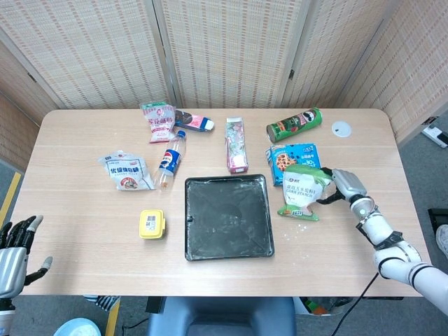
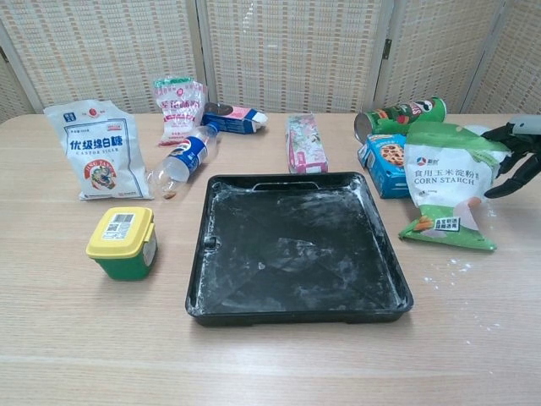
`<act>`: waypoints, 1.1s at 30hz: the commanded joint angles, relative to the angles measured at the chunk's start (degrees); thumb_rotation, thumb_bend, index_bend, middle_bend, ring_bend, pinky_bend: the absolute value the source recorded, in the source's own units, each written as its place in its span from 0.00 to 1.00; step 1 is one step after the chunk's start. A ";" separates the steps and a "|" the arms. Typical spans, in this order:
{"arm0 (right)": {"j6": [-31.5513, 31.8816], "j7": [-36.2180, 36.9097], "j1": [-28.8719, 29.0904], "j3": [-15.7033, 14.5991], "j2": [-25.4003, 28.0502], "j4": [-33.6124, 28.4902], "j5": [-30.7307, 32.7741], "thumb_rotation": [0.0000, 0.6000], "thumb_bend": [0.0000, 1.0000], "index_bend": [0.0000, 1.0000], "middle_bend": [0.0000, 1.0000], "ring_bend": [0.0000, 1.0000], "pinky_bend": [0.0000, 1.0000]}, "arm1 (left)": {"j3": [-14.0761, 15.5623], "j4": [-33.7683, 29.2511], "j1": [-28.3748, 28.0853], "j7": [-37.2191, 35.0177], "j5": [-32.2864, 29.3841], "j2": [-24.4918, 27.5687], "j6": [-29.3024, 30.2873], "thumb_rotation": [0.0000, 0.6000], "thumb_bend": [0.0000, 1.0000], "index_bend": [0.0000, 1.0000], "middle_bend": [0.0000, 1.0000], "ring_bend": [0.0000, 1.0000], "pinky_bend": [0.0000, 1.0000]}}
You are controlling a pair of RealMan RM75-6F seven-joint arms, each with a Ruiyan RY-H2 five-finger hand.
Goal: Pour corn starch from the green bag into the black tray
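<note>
The green and white corn starch bag (image 1: 303,190) (image 2: 444,190) is propped up just right of the black tray (image 1: 227,218) (image 2: 292,245), leaning partly on the blue cookie box. The tray is dusted with white powder. My right hand (image 1: 344,185) (image 2: 514,158) is at the bag's right edge with its fingers spread, touching the edge; no firm grip shows. My left hand (image 1: 14,252) hangs open beyond the table's front left corner, far from everything, and appears only in the head view.
Behind the bag lie a blue cookie box (image 1: 288,159) and a green chip can (image 1: 294,124). A pink carton (image 1: 236,144), cola bottle (image 1: 169,159), sugar bag (image 1: 126,171) and yellow-lidded tub (image 1: 152,224) lie left of and behind the tray. A white lid (image 1: 341,128) rests far right.
</note>
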 commanded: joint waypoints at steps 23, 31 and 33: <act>25.20 37.63 -5.23 -15.77 13.47 -18.52 -24.76 1.00 0.18 0.29 0.34 0.39 0.27 | 0.24 0.99 0.06 -1.38 0.86 -0.72 -0.14 1.00 0.35 0.11 0.12 0.12 0.00; 26.13 33.42 -5.49 -16.68 12.51 -19.45 -23.37 1.00 0.18 0.29 0.34 0.39 0.27 | 0.43 1.69 0.36 -2.16 0.89 -0.82 -0.07 1.00 0.35 0.11 0.12 0.13 0.00; 26.82 32.52 -5.64 -16.60 12.71 -19.87 -23.07 1.00 0.18 0.29 0.34 0.39 0.27 | 0.43 1.70 0.44 -2.29 0.95 -0.74 0.09 1.00 0.35 0.11 0.12 0.13 0.00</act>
